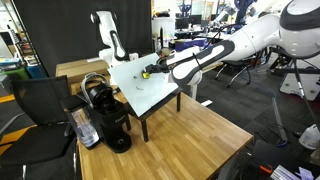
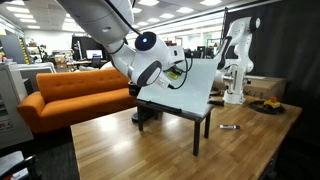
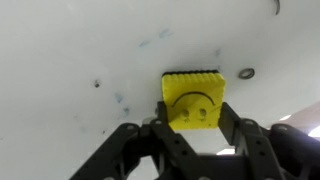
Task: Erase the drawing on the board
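My fingers [image 3: 195, 118] clamped on the yellow eraser [image 3: 192, 92], sides gripped: light, slightly soft. It meets the board [image 3: 80, 50], stiff, slick, tilted mid-counter [image 1: 210, 140], showing faint marks [image 3: 245, 73]

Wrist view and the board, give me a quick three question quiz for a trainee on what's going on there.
1. True or false: the hand is shut on the block.
2. The block's colour is: A red, B yellow, C blue?
3. Short answer: in an exterior view, what black appliance stands on the wooden table beside the board?

Key: 1 true. 2 B. 3 the coffee machine.
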{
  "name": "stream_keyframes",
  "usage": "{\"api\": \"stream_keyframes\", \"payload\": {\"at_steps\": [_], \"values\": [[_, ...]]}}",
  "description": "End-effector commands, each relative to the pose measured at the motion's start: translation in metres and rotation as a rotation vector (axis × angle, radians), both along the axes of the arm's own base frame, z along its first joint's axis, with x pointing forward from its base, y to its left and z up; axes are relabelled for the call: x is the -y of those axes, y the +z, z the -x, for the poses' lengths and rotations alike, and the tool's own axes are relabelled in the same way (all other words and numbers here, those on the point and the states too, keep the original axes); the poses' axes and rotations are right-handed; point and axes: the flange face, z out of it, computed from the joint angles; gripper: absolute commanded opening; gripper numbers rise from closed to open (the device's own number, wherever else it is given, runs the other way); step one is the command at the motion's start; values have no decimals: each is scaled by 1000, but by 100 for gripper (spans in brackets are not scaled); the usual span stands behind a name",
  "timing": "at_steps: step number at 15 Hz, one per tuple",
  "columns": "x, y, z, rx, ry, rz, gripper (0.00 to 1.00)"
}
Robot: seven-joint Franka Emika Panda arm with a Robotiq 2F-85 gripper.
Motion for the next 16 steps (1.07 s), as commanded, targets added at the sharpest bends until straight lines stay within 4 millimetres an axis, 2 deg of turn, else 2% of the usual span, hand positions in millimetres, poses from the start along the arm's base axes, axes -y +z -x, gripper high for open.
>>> {"api": "stream_keyframes", "payload": {"at_steps": [1, 5, 12, 16], "values": [[-7, 0, -1, -16, 0, 17, 27], [-6, 1, -3, -13, -4, 18, 27], [16, 14, -13, 14, -52, 26, 27], [26, 14, -14, 1, -80, 52, 27]]}}
